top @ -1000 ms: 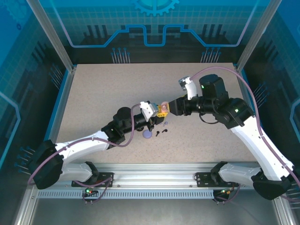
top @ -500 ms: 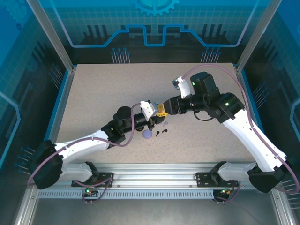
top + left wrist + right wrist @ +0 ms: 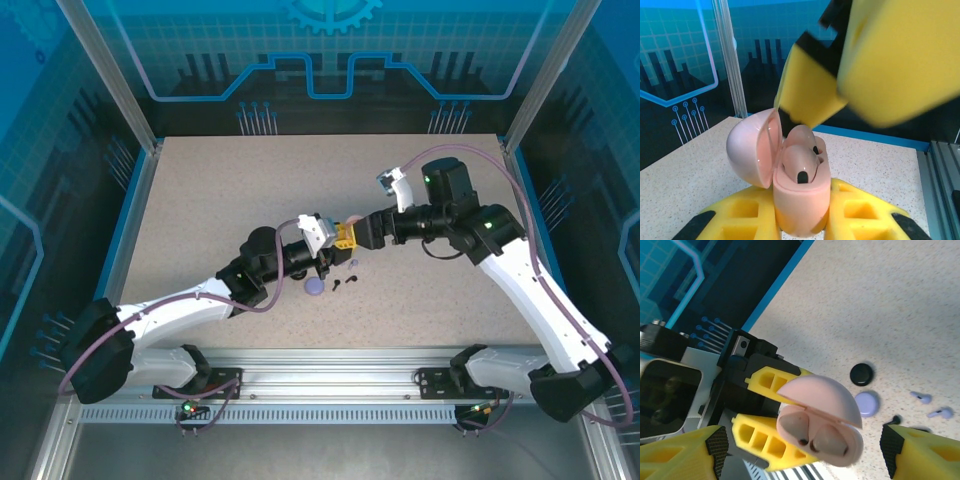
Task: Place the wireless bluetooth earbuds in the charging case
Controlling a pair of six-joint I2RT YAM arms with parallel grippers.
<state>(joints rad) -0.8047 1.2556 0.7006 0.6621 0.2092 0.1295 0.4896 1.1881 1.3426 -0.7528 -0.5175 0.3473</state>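
Your left tool [image 3: 801, 227] is clamped on the pink charging case [image 3: 800, 197], lid open, pink earbuds [image 3: 829, 441] seated inside. Your right tool [image 3: 805, 450] stands wide, fingers either side of the case, holding nothing; from the left wrist it is a blur. On the counter [image 3: 900, 300] beyond lie a black case [image 3: 861, 374], a lavender case [image 3: 867, 404] and two lavender earbuds [image 3: 921, 397]; a black earbud [image 3: 893, 419] is half hidden by your finger.

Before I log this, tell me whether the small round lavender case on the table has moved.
No. The small round lavender case lies just as far from the aluminium rail along the table's near edge as before.
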